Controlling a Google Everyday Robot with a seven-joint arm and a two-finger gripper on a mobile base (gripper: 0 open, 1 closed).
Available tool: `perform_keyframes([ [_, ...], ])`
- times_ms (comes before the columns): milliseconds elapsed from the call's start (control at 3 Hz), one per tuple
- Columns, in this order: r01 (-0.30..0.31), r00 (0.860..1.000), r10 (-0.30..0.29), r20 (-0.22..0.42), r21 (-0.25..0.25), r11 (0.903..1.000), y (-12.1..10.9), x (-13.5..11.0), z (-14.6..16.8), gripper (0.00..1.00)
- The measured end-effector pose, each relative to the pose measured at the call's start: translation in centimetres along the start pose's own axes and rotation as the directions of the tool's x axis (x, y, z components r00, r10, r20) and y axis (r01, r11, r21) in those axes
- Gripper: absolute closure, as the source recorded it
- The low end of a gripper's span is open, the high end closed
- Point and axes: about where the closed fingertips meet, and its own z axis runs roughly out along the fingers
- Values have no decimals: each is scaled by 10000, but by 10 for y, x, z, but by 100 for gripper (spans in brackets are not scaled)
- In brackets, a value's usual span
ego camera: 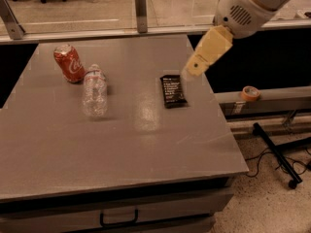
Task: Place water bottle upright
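Clear ribbed plastic water bottle (95, 93) with white cap and pale label band near the shoulder, lying on its side on the tabletop's left half, nearer the far edge, cap toward the far edge, gripper (187, 74) above the tabletop's right side, well apart from it

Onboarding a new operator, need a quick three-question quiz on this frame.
1. True or false: the water bottle stands upright.
2. Nearest the gripper: A) red can, B) black packet, C) water bottle?
3. What lies by the bottle's cap end?
Key: 1 false, it lies on its side. 2 B; the gripper hangs above the right part of the table, by the black packet. 3 The red can.
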Motion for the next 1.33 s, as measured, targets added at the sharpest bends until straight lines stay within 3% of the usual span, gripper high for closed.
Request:
perform_keyframes([
  [333,-1468,9891,1466,123,108,9891,-11,-25,18,0],
  [667,-2322,9726,2321,134,73,9726,-9,-28,18,0],
  [1000,-2449,9677,2475,479,-540,9680,-14,-26,15,0],
  [1333,-2842,9498,3028,781,-1881,9401,-13,-48,11,0],
])
